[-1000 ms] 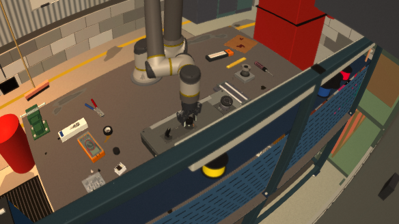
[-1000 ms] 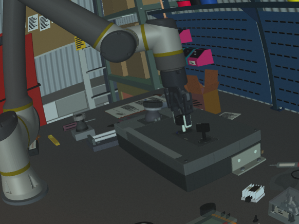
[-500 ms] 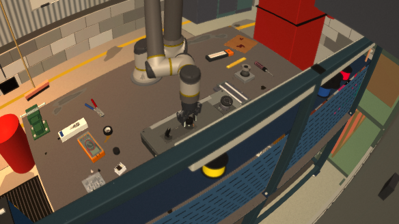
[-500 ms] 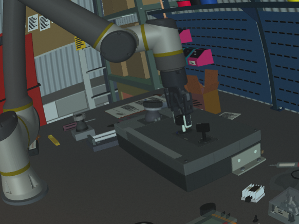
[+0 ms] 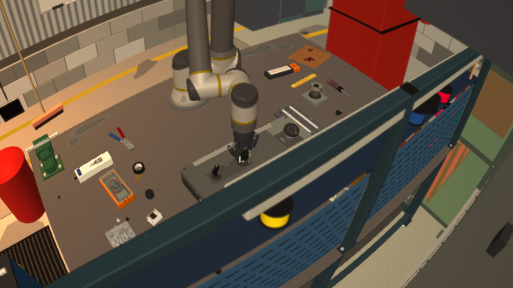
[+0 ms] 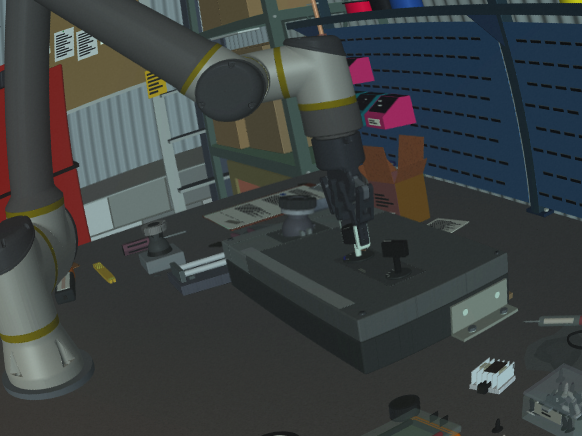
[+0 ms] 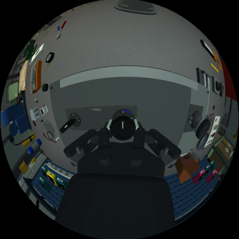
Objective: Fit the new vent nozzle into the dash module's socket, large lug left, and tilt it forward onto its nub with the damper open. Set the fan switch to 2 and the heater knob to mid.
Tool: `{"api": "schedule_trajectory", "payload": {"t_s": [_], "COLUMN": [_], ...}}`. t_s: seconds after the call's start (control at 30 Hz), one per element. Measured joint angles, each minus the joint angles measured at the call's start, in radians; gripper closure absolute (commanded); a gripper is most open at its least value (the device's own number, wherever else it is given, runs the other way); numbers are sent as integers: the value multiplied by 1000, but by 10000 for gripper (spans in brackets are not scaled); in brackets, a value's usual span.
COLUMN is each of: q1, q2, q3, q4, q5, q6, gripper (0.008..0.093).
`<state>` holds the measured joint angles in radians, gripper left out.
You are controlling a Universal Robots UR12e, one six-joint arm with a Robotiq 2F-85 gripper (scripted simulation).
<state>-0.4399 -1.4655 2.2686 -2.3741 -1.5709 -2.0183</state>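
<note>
The grey dash module lies on the bench near its front rail. On its dark control panel stand the fan switch lever and the round black heater knob with a white pointer line. A vent nozzle sits in the module's socket at the far end. Another nozzle stands on a small plate beyond the module. My gripper points straight down over the panel and is closed on the heater knob.
The dark blue pegboard frame runs along the bench's front edge close to the module. A rail fixture lies beside the module. A multimeter, tape roll and small parts lie to the left. A cardboard box stands behind.
</note>
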Motion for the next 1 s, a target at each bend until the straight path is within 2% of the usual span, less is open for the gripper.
{"api": "schedule_trajectory", "payload": {"t_s": [0.5, 1.0], "q1": [0, 0], "q2": [0, 0], "q3": [0, 0], "q4": [0, 0], "q5": [0, 0], "q6": [0, 3], "gripper": [924, 934]}}
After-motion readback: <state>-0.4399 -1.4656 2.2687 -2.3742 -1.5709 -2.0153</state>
